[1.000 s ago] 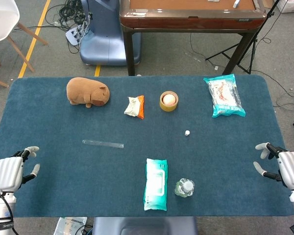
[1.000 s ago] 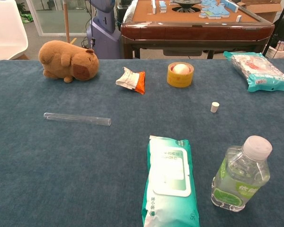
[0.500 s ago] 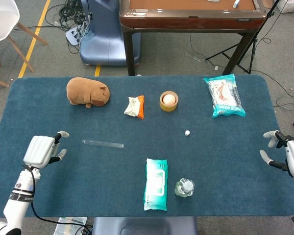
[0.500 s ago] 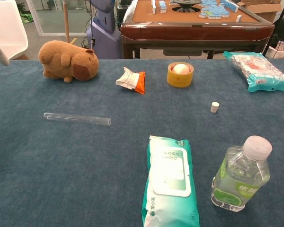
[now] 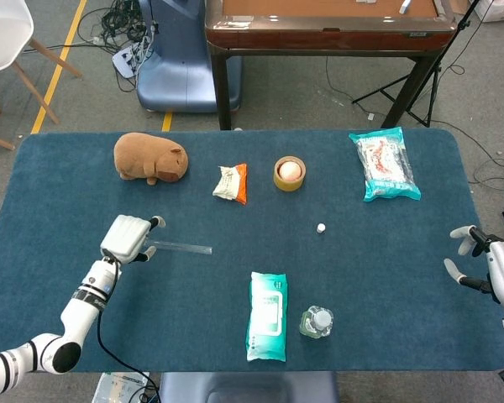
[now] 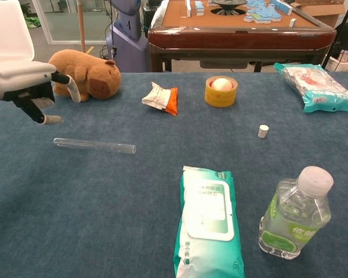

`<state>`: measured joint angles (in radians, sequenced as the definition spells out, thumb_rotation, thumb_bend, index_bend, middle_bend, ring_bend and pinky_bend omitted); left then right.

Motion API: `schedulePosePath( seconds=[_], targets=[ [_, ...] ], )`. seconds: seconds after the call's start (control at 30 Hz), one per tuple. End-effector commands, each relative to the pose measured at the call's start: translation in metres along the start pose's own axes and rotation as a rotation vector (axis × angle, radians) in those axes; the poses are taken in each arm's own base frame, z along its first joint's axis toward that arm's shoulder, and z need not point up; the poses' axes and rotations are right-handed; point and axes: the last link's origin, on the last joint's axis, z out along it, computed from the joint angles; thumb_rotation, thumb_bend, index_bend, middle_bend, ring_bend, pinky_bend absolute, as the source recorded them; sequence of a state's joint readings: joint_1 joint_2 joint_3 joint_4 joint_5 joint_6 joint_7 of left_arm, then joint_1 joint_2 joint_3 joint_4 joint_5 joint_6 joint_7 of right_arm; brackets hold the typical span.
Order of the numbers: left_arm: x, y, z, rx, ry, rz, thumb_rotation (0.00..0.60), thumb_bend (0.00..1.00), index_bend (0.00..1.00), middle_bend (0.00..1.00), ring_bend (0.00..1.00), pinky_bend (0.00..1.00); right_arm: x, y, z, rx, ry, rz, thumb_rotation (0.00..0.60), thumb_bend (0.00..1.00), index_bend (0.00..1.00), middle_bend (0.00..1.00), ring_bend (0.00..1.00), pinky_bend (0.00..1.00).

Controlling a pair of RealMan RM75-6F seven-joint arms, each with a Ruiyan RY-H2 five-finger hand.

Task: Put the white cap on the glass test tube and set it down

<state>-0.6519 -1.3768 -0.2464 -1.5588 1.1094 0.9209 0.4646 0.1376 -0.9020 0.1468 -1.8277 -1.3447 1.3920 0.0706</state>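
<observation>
The glass test tube (image 5: 178,247) (image 6: 94,145) lies flat on the blue table, left of centre. My left hand (image 5: 128,238) (image 6: 24,81) hovers over the tube's left end, fingers apart and holding nothing. The small white cap (image 5: 321,227) (image 6: 263,131) stands alone on the cloth, right of centre. My right hand (image 5: 494,272) is at the table's right edge, fingers spread and empty, seen only in the head view.
A brown plush animal (image 5: 150,157), a snack packet (image 5: 232,183), a tape roll (image 5: 290,173) and a teal bag (image 5: 384,164) line the back. A wet-wipes pack (image 5: 267,316) and a water bottle (image 5: 317,321) sit at the front.
My left hand has come in from the left table edge to just above the tube's left end. The right hand has shifted slightly. Tube and cap have not moved.
</observation>
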Motion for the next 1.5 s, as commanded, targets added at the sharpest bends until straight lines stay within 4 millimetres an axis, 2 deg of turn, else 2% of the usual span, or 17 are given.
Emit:
schedulePosePath(
  seconds=[0.03, 0.3, 0.47, 0.83, 1.5],
  targets=[
    [-0.009, 0.010, 0.010, -0.012, -0.037, 0.026, 0.600, 0.29, 0.32, 0.96, 0.95, 1.00, -0.002, 0.002, 0.000, -0.005, -0.006, 0.004, 0.600, 0.27, 0.38, 0.55, 0.53, 0.69],
    [-0.024, 0.028, 0.029, -0.002, -0.080, 0.041, 0.600, 0.27, 0.40, 0.97, 0.95, 1.00, -0.003, 0.008, -0.002, -0.019, -0.015, 0.012, 0.600, 0.27, 0.38, 0.55, 0.53, 0.69],
    [-0.033, 0.034, 0.038, 0.014, -0.110, 0.063, 0.600, 0.27, 0.42, 0.97, 0.95, 1.00, -0.005, 0.012, -0.003, -0.031, -0.025, 0.021, 0.600, 0.27, 0.38, 0.55, 0.53, 0.69],
    [-0.046, 0.043, 0.050, 0.040, -0.158, 0.081, 0.600, 0.27, 0.42, 0.97, 0.95, 1.00, -0.005, 0.021, -0.006, -0.047, -0.025, 0.035, 0.600, 0.27, 0.38, 0.55, 0.53, 0.69],
    [-0.056, 0.055, 0.063, 0.058, -0.187, 0.067, 0.600, 0.27, 0.46, 0.97, 0.95, 1.00, -0.006, 0.031, -0.010, -0.071, -0.028, 0.048, 0.600, 0.27, 0.38, 0.55, 0.53, 0.69]
  ],
)
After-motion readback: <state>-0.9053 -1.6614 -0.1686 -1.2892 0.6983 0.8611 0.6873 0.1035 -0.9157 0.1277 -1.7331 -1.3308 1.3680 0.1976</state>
